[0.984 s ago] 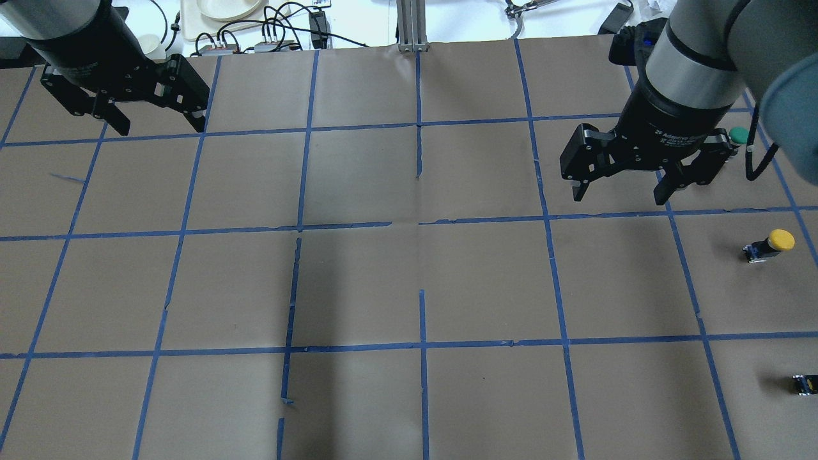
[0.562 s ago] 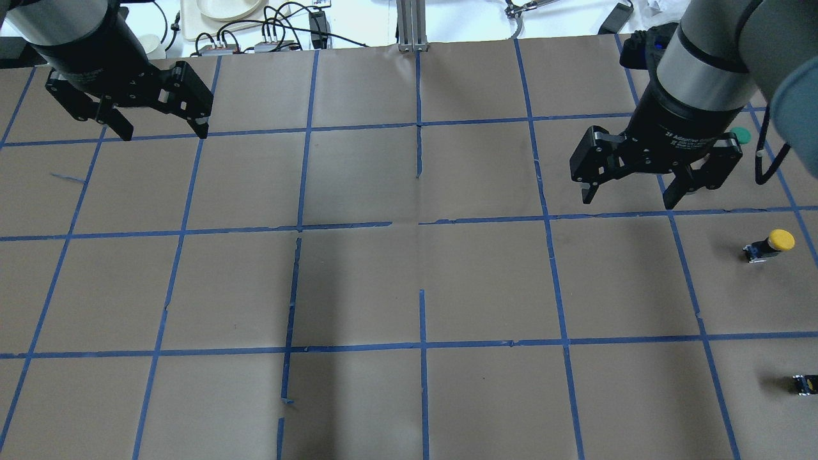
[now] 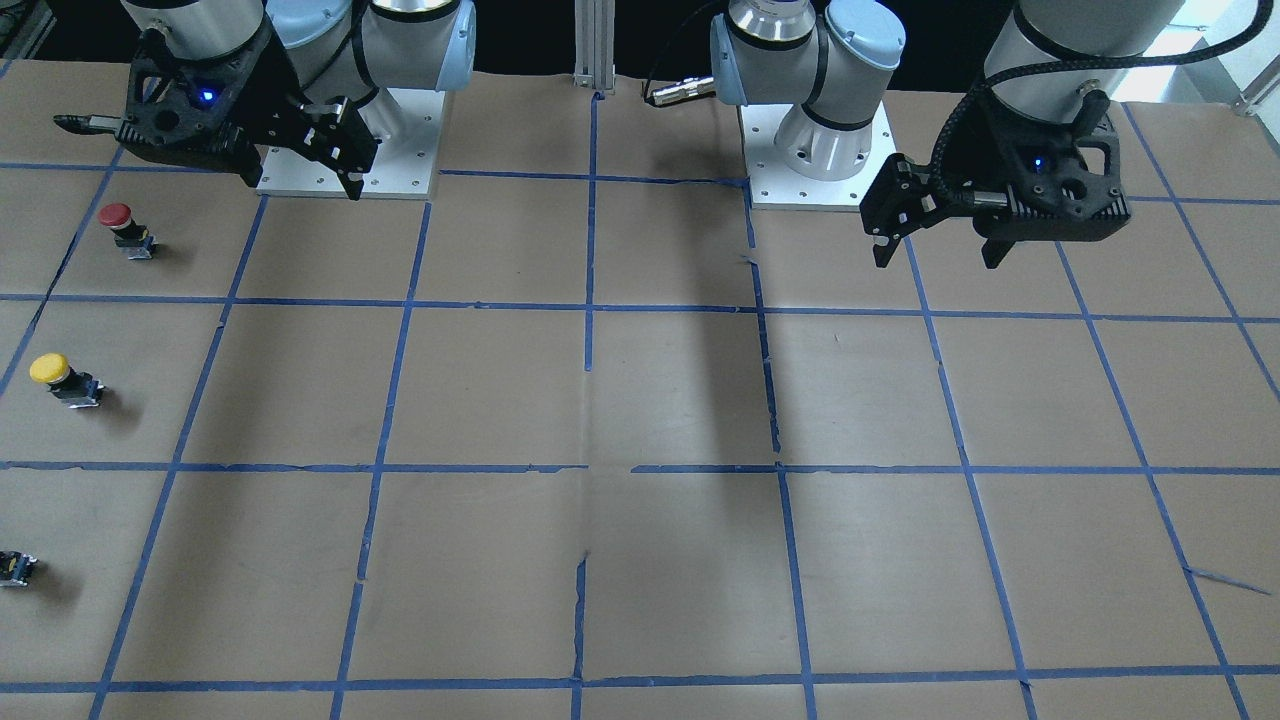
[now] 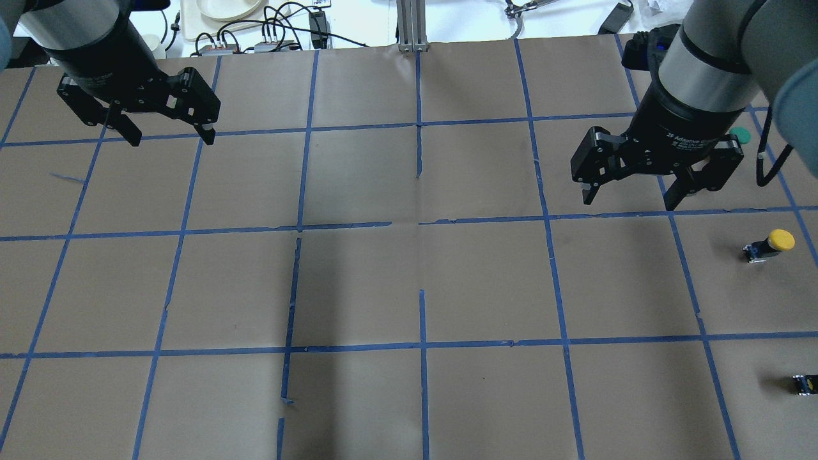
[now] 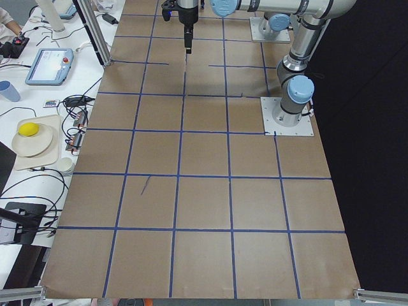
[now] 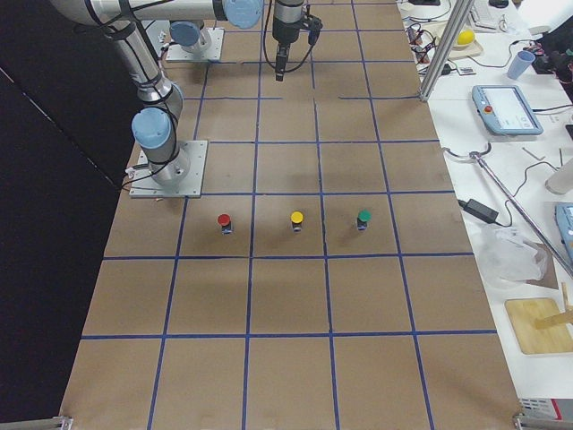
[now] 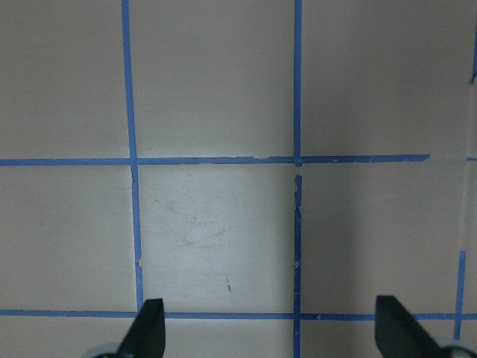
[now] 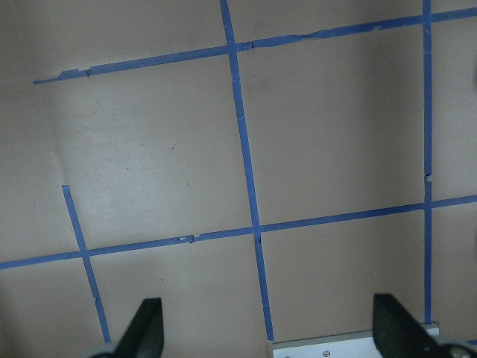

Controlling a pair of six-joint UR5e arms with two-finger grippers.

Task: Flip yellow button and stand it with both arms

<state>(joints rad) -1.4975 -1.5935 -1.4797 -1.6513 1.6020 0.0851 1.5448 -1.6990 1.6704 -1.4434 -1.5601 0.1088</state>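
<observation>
I counted two silver-grey jointed arms with light-blue joint caps, the left arm [image 4: 77, 32] and the right arm [image 4: 709, 57], each ending in a matte black two-finger gripper with a small blue light. I counted three small push-buttons on the table [image 4: 358, 287], which was covered in creased brown paper gridded with blue tape [image 4: 486, 345]. There was one red-capped button [image 3: 120, 225], one green-capped button [image 6: 363, 219], and the yellow button [image 4: 770, 245] between them, in a row on the robot's right side. The yellow one had a smooth round mushroom cap over a blocky black-and-grey body. It seemed to stand cap uppermost with its body on the paper, alone in its square. The right gripper [image 4: 629, 199] hung above the paper near it but clearly apart, jaws spread wide with nothing between them. The left gripper [image 4: 171, 137] hung far across the table, jaws likewise spread and empty.
</observation>
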